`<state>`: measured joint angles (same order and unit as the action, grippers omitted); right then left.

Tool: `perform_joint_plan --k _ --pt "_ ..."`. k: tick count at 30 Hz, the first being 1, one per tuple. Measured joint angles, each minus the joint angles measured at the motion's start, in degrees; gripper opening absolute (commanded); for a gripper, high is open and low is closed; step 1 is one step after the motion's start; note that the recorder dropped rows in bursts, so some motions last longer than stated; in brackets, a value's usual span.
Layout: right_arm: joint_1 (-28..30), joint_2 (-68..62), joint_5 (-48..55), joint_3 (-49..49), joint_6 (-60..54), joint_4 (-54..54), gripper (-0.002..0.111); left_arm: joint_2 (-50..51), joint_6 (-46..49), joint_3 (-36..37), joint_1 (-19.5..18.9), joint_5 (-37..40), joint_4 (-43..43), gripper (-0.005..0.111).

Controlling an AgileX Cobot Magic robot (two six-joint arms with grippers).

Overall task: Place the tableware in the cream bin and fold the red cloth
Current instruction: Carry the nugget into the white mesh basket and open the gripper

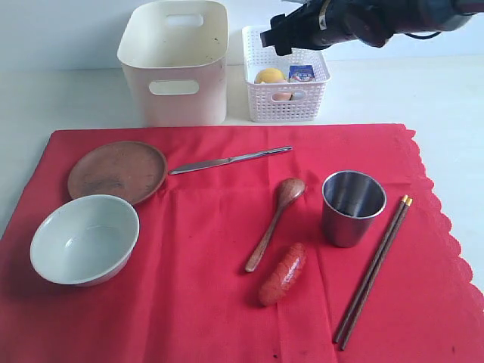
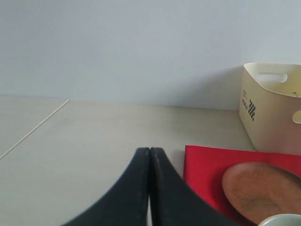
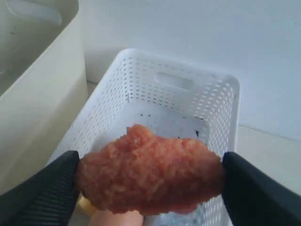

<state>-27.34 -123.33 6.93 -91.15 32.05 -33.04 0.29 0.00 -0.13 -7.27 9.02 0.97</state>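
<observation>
Large bright red cloth (image 1: pixel 212 318) lies flat and unfolded on the pale counter (image 1: pixel 454 91). All the tableware sits on it. Round brown plate (image 1: pixel 117 172) at far left, pale green-white bowl (image 1: pixel 85 238) just in front of the plate. Steel table knife (image 1: pixel 227 160) just beside the plate, brown wooden spoon (image 1: pixel 274 223) mid-cloth. Steel cup (image 1: pixel 352 206) upright, dark chopsticks with gold tips (image 1: pixel 373 268) beside the cup. Orange-red sausage (image 1: pixel 282 274) lies near the spoon's handle. Tall cream plastic bin (image 1: pixel 204 102) stands behind the cloth, white lattice basket (image 1: pixel 283 106) just beside it. Right fingers (image 3: pixel 47 193) clamp an orange-pink rough food lump (image 3: pixel 150 174) over the basket. Left fingers (image 2: pixel 136 188) are pressed together, grasping nothing, above the counter by the cloth's corner.
</observation>
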Motion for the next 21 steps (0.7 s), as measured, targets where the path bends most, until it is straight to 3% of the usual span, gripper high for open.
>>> perform_joint_plan --k 8,16,21 --pt "0.0 -9.9 3.5 -11.7 1.8 0.2 0.002 0.0 0.0 0.0 0.0 0.0 0.0 0.001" --pt "0.0 -13.4 5.6 -15.5 3.1 0.2 0.038 0.0 0.0 0.0 0.0 0.0 0.0 0.001" --pt "0.1 -13.7 5.8 -15.5 3.2 0.1 0.050 0.0 0.0 0.0 0.0 0.0 0.0 0.001"
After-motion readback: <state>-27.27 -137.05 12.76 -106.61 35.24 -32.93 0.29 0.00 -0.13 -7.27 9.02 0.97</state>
